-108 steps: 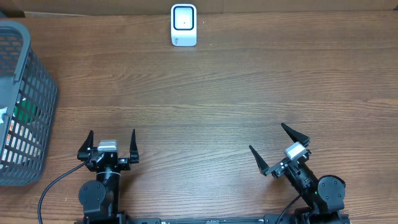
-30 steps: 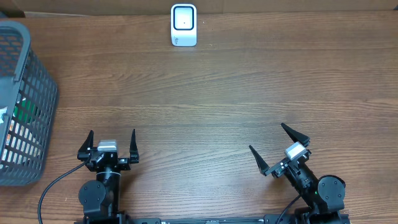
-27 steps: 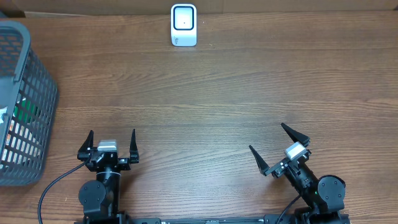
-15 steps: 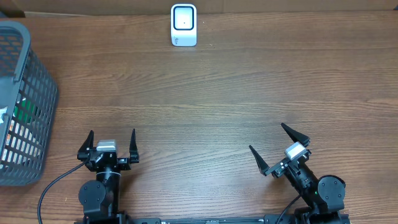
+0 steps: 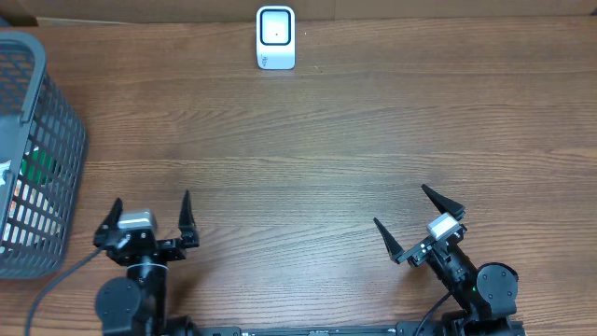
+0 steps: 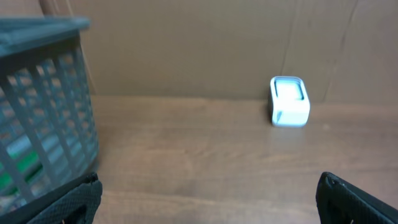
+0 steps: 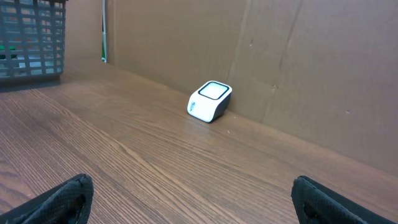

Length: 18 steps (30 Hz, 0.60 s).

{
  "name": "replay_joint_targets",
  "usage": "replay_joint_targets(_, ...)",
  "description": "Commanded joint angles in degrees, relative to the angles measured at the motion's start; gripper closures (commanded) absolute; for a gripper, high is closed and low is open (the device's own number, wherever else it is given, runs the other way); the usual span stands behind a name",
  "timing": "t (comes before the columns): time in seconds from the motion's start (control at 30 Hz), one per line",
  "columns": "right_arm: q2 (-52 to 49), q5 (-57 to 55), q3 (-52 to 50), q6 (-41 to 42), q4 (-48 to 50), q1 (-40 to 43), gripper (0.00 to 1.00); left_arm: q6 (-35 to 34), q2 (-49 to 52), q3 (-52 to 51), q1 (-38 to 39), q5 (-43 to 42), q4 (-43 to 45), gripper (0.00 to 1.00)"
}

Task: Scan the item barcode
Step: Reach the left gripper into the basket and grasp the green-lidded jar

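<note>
Looking at your setup, the left hand and the right hand both sit at the near edge of the counter. Each has its jaws spread wide and nothing in them.

The only thing that could be your item is a green item showing through the mesh of the grey basket at the far left (mostly hidden, so I can't tell its shape or which way its long axis runs). It lies off to the left of the left hand and a bit further back. That arm is clearly the nearer one, since the right hand is well apart from it on the other side.

The scanner stands at the back edge near the middle, its window facing up and forward.

Count-wise you've got one basket, one scanner and two hands. I can only make out one green thing in the basket, and there may be more.

My guess is you go in over the basket rim with the left.
</note>
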<state>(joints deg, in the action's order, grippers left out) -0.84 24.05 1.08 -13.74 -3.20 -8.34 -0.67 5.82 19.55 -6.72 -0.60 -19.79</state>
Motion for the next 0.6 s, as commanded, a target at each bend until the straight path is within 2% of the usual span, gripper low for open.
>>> replay_joint_targets(0.0, 0.68, 0.15, -0.61, 0.26, 0.07, -0.28, 0.00, -3.65, 5.86, 7.98, 0.37, -1.77, -1.57, 0.00)
replay_joint_targets(0.23, 0.68, 0.17, -0.61, 0.26, 0.07, -0.28, 0.00, -3.65, 24.26, 28.28, 0.37, -8.31, -10.38, 0.00)
replay_joint_targets(0.4, 0.68, 0.15, -0.61, 0.26, 0.07, -0.28, 0.00, -3.65, 42.01, 49.00, 0.37, -12.46, -27.50, 0.00)
replay_joint_targets(0.57, 0.68, 0.17, -0.61, 0.26, 0.07, -0.28, 0.00, -2.78, 58.36, 71.87, 0.37, -12.96, -46.21, 0.00)
